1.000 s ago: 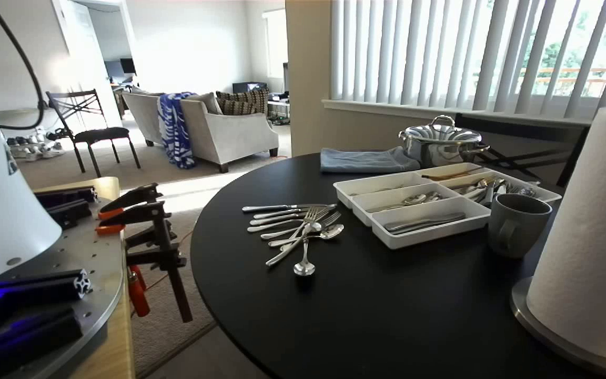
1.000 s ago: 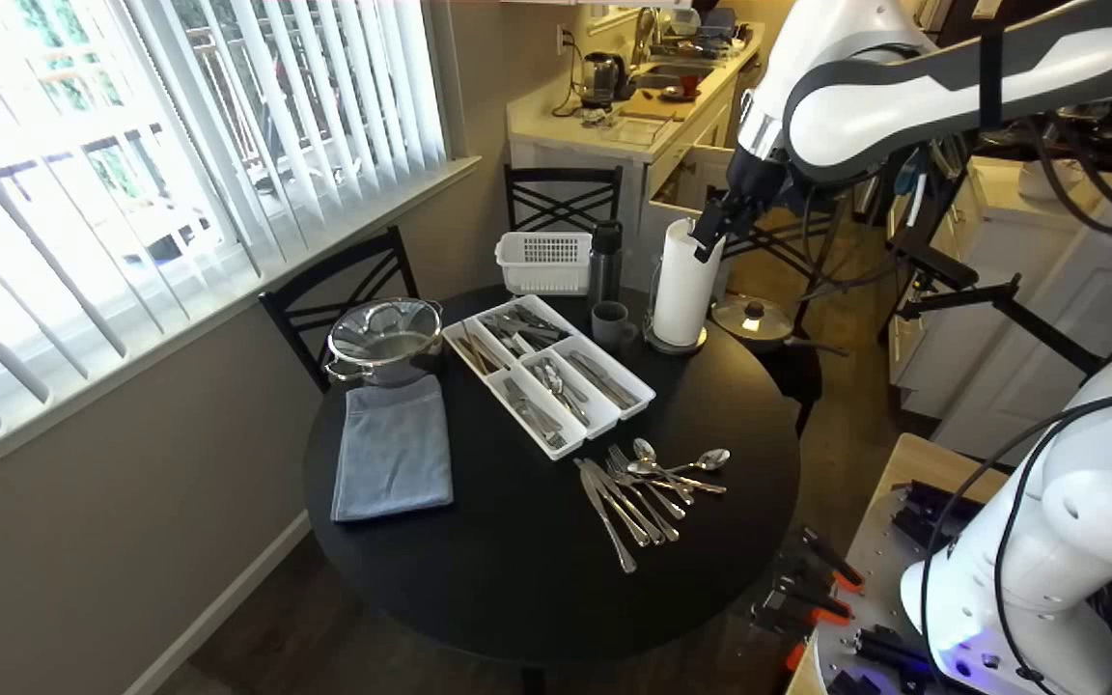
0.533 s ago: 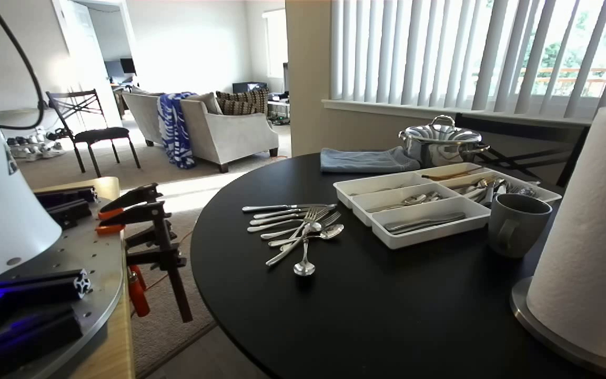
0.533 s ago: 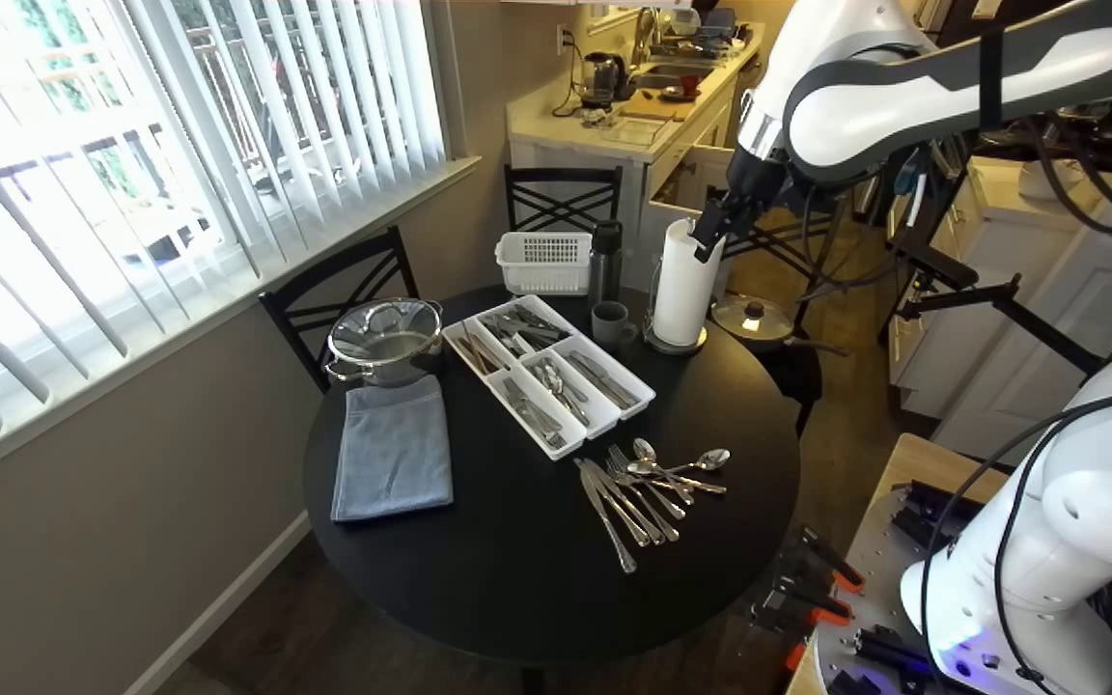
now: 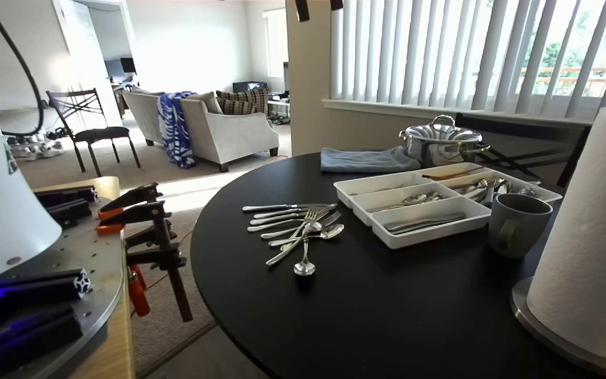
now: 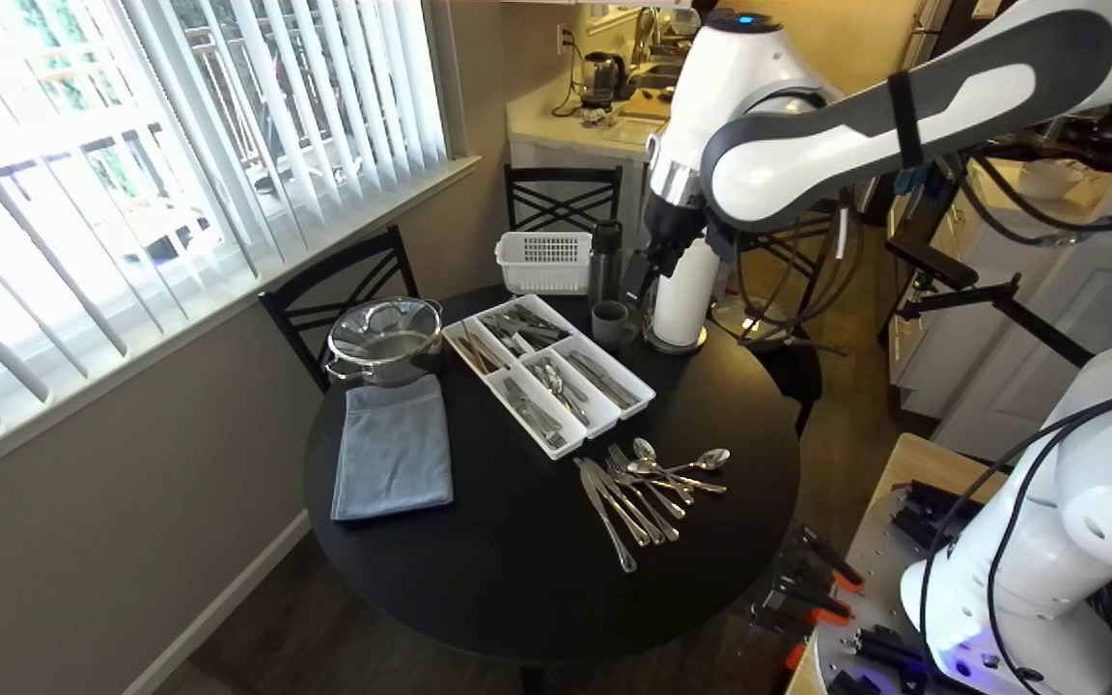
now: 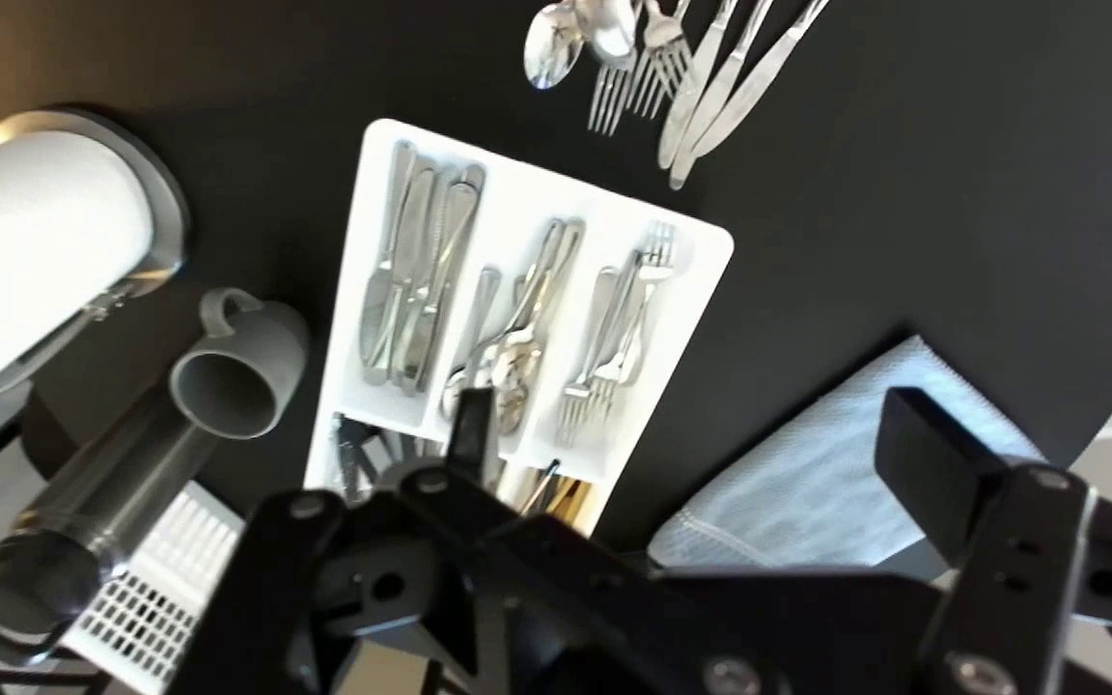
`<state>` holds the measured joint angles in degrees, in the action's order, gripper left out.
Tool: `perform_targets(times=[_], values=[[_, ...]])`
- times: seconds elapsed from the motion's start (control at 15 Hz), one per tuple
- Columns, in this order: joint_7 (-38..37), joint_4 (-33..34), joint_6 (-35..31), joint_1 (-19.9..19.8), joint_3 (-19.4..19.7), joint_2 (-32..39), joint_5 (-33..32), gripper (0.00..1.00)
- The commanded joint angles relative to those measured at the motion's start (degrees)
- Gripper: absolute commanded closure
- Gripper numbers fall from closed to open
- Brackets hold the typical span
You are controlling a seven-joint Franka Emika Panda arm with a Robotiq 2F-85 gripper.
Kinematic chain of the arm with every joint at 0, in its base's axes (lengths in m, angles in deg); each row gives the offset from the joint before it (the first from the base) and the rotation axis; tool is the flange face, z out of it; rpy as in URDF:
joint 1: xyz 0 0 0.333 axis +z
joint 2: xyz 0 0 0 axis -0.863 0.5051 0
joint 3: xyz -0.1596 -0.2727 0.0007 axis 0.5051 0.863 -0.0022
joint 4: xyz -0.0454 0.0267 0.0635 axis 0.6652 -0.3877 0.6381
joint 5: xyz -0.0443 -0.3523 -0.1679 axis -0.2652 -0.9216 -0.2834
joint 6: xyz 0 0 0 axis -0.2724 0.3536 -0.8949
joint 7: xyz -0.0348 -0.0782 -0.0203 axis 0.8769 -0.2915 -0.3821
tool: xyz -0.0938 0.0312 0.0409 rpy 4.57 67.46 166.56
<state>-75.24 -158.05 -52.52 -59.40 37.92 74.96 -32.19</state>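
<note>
My gripper (image 7: 699, 430) is open, its black fingers (image 7: 937, 463) wide apart with nothing between them. In an exterior view the gripper (image 6: 641, 280) hangs above the table, near the grey mug (image 6: 609, 323) and in front of the paper towel roll (image 6: 683, 304). Only dark fingertips (image 5: 302, 10) show at the top edge in an exterior view. Below, in the wrist view, lies a white divided tray (image 7: 657, 381) with knives, spoons and forks sorted in compartments. Loose knives (image 7: 710, 97), forks and spoons (image 7: 553, 46) lie beside it on the black table.
A folded blue cloth (image 6: 392, 449) and a steel pot (image 6: 387, 347) stand on the table's window side. Behind the tray are a dark bottle (image 6: 604, 270) and a white basket (image 6: 544, 280). Chairs (image 6: 348, 290) surround the table. Clamps (image 5: 145, 210) jut from the robot's stand.
The arm has swung away from the paper towel roll's top, lower and toward the mug and tray. Fingertips have come into view at an exterior view's top edge. The tableware has not moved.
</note>
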Motion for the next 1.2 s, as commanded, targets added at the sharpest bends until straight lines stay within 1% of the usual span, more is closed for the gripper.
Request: perform_targets(times=[0.0, 0.13, 0.27, 0.33, 0.53, 0.8, 0.93, 1.07, 1.13], values=[[-2.1, 4.2, -0.6, 1.2, -3.0, 8.6, -4.3, 0.00], [-0.5, 5.8, 0.5, 1.8, -3.3, 11.8, -7.0, 0.00], [2.9, 7.6, 3.0, 2.5, -3.2, 15.0, -8.4, 0.00], [0.2, 5.3, 0.8, 2.5, -2.9, 12.4, -6.8, 0.00], [1.5, 7.0, 1.4, 2.8, -2.8, 15.4, -7.3, 0.00], [1.7, 7.5, 1.6, 2.8, -2.8, 15.5, -7.3, 0.00], [0.0, 9.4, 2.4, 3.7, -3.6, 18.8, -8.1, 0.00], [-5.8, 11.0, 1.0, 4.6, -3.9, 23.1, -3.8, 0.00], [-6.0, 11.5, 0.4, 4.8, -4.1, 25.5, -0.1, 0.00]])
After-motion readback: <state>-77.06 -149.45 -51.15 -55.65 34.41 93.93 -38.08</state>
